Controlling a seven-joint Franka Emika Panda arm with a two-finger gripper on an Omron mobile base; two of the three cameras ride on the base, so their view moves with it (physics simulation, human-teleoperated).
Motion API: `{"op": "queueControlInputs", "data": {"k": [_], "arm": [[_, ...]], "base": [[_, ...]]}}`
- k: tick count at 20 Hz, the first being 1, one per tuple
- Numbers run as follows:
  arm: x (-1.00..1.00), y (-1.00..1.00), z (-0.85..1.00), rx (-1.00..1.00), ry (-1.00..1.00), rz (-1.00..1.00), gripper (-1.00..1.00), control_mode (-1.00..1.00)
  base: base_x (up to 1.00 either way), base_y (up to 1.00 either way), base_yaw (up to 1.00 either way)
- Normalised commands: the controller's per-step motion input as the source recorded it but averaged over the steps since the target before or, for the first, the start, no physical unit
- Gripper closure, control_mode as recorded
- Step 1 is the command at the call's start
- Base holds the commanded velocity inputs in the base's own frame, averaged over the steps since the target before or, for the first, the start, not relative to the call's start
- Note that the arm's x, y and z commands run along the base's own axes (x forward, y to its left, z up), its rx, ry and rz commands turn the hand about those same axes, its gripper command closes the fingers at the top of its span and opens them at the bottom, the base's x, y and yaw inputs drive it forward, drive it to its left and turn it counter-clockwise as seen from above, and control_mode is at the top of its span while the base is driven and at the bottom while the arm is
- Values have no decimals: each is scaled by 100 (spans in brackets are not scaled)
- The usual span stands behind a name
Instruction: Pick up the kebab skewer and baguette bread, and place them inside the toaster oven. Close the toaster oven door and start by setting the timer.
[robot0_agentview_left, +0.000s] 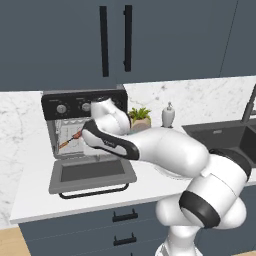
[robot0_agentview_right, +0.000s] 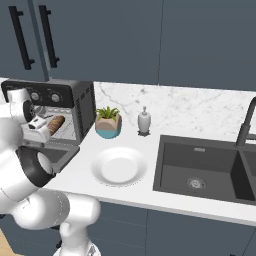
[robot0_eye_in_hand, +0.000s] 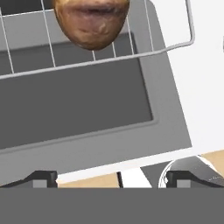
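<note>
The toaster oven (robot0_agentview_left: 52, 107) stands on the counter with the toaster oven door (robot0_agentview_left: 92, 172) folded down flat. The kebab skewer (robot0_agentview_left: 70, 140) lies on the wire rack's left side. The baguette bread (robot0_agentview_right: 56, 124) rests on the rack's right side, and in the hand view the baguette bread (robot0_eye_in_hand: 92, 22) sits at the rack's front edge. My gripper (robot0_eye_in_hand: 111, 179) hovers just in front of the oven mouth, above the door glass (robot0_eye_in_hand: 74, 100). It is open, with nothing between its fingertips (robot0_eye_in_hand: 43, 178). My hand (robot0_agentview_left: 102, 135) blocks the oven's right half in the left base view.
A white plate (robot0_agentview_right: 119, 166) lies on the counter to the right of the oven. Behind it stand a potted plant (robot0_agentview_right: 108, 122) and a soap dispenser (robot0_agentview_right: 144, 121). Further right are a dark sink (robot0_agentview_right: 200, 170) and faucet (robot0_agentview_right: 247, 125). Cabinets hang overhead.
</note>
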Motion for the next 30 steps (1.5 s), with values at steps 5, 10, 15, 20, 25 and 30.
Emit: {"op": "queueControlInputs", "data": {"k": [5, 10, 15, 20, 25, 30], "arm": [[4, 16, -31, 0, 0, -15, -100, -100], [19, 13, -26, 0, 0, -11, -100, -100], [39, 0, -5, 0, 0, -5, -100, -100], [37, 0, -13, 0, 0, -5, -100, -100], [26, 0, -21, 0, 0, -5, -100, -100], [26, 0, -15, 0, -2, -5, -100, -100]], "base": [[0, 0, 0], [0, 0, 0], [0, 0, 0], [0, 0, 0], [0, 0, 0], [0, 0, 0]]}}
